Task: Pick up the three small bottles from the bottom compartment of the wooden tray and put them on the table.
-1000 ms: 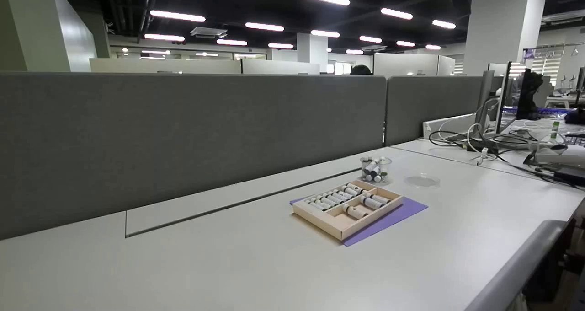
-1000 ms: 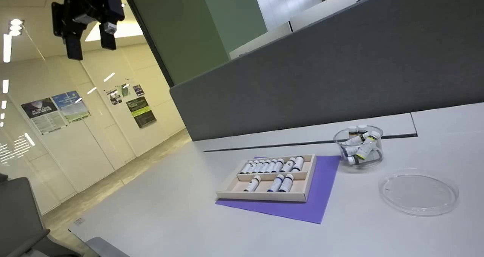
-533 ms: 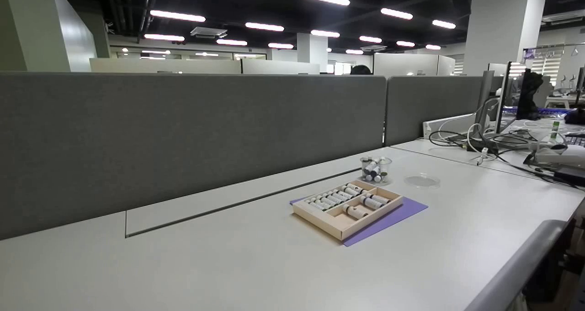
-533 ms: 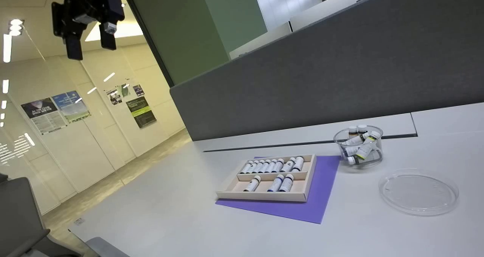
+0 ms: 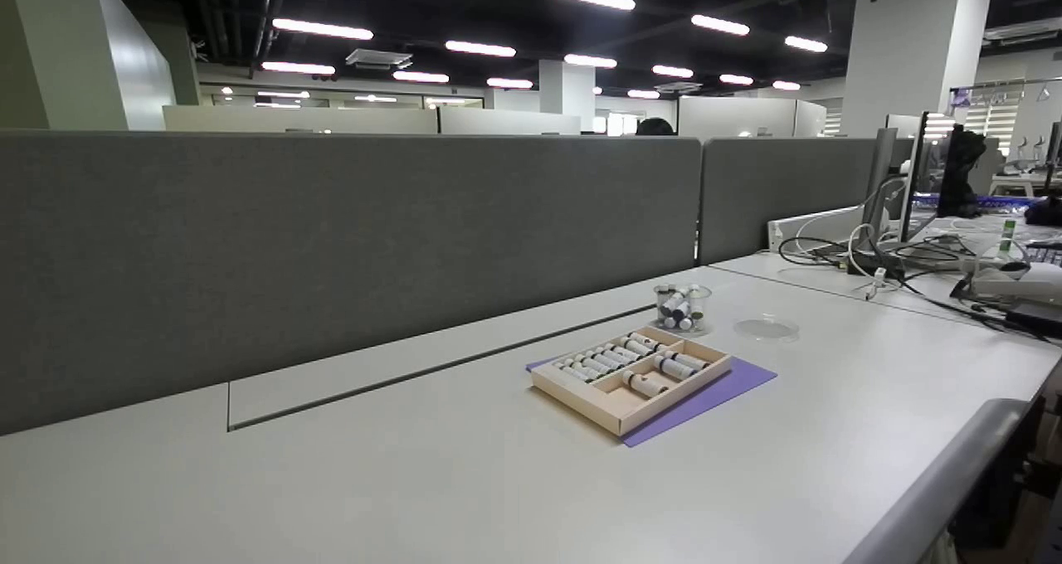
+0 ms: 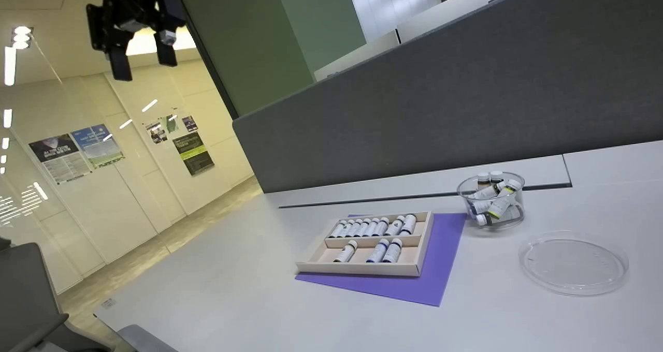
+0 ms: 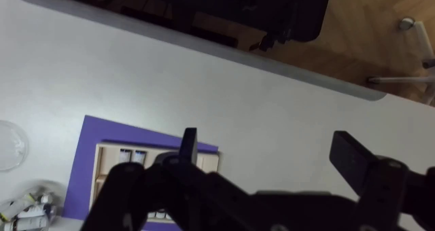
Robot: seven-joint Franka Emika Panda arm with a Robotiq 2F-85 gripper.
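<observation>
Three small whitish bottles lie in the front compartment of the wooden tray (image 6: 357, 269): a lone bottle (image 6: 346, 251) and a pair, bottle (image 6: 377, 251) and bottle (image 6: 392, 251). In an exterior view the lone bottle (image 5: 645, 384) and the pair (image 5: 675, 368) also show in the tray (image 5: 577, 400). The tray's other compartment holds a row of similar bottles. My gripper (image 6: 144, 65) is open and empty, high above the white table (image 6: 233, 290). In the wrist view the open fingers (image 7: 265, 136) partly cover the tray (image 7: 211, 162); the pair (image 7: 132, 156) shows, the lone bottle is hidden.
The tray rests on a purple mat (image 6: 443, 269). A clear cup (image 6: 510, 215) filled with bottles and a clear round lid (image 6: 573, 266) stand beside it. A grey partition (image 6: 440, 103) runs along the back. Cables (image 5: 838, 253) and a monitor lie farther off.
In the last half second my open gripper has shifted a little to the right in an exterior view, and a dark arm part at the other's top edge has shifted a little to the left. Bottles and tray have not moved.
</observation>
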